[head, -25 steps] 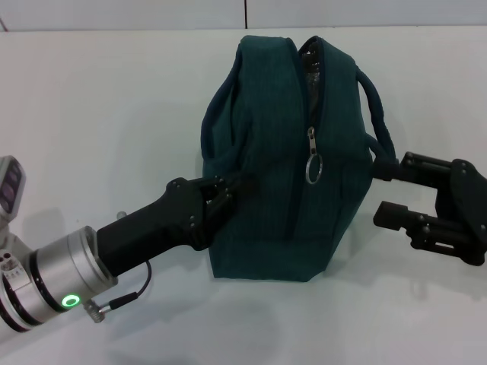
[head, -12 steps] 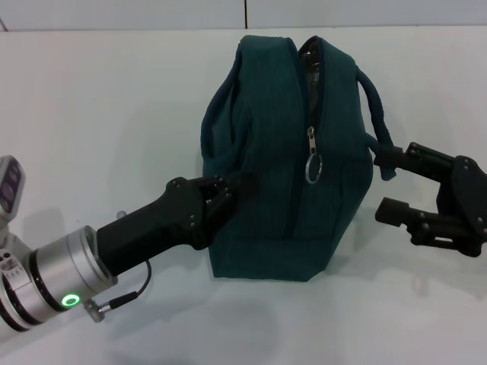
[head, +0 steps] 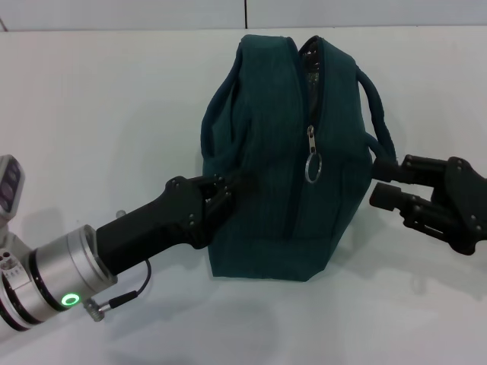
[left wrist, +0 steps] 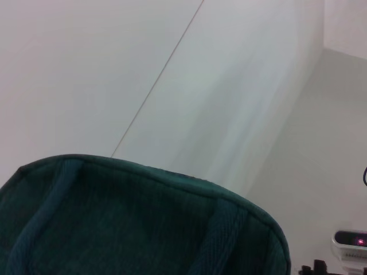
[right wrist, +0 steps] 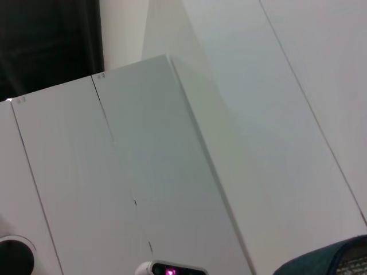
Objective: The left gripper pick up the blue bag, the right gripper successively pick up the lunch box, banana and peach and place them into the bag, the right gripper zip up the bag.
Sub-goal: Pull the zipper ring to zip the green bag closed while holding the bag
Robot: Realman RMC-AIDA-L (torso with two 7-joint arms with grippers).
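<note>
The left tool (head: 223,195) is pinching the bag (head: 289,152) at frame centre, steadying it upright on the tabletop (head: 114,114); the right tool (head: 386,182) is closing, still widely parted, beside its right edge (holding nothing), seemingly to reach the zipper ring (head: 314,166).

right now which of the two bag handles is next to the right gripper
The handle on the robot's right side of the blue bag: its lower end sits at the right gripper. The other handle loops down the opposite side, above the left gripper.
</note>
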